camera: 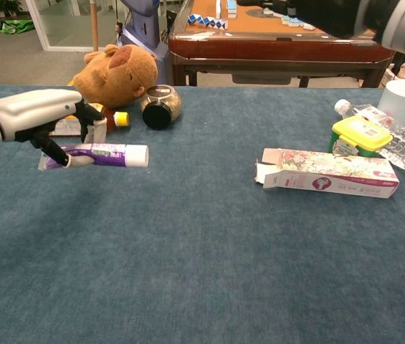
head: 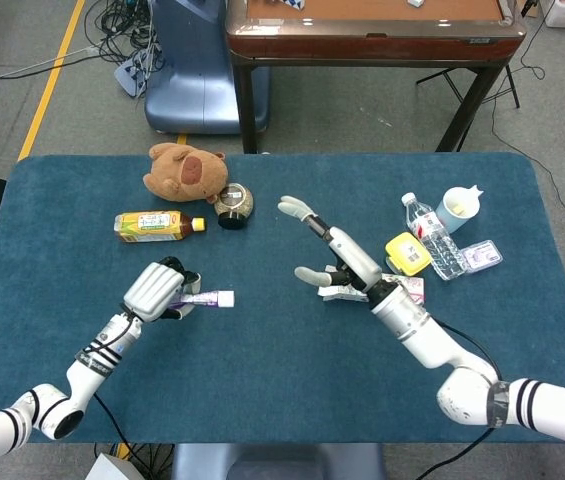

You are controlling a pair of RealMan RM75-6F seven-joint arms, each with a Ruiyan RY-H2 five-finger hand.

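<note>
Blue carpet-like cloth covers the surface [head: 262, 360], which stands on a grey floor in front of a wooden table.

At the left side, the left hand [head: 157, 291] grips a tube [camera: 105, 155] by its flat tail end. That tube is purple and white with a white cap, and it lies level, the cap pointing toward the middle of the surface. In the chest view its body juts out sideways from the curled fingers [camera: 91, 129], held just above the cloth.

Well apart from it, the right hand [head: 337, 258] hangs over the middle with its fingers spread wide and nothing in them. Just beside and partly under that hand lies a long flowered box [camera: 327, 174], one end flap open.

Behind the tube sit a yellow-labelled drink bottle [head: 158, 225], a small round jar [head: 233, 203] and a brown stuffed animal [head: 188, 171]. On the right are a water bottle [head: 432, 237], a yellow-lidded container [head: 407, 253] and a white cup [head: 459, 206].
</note>
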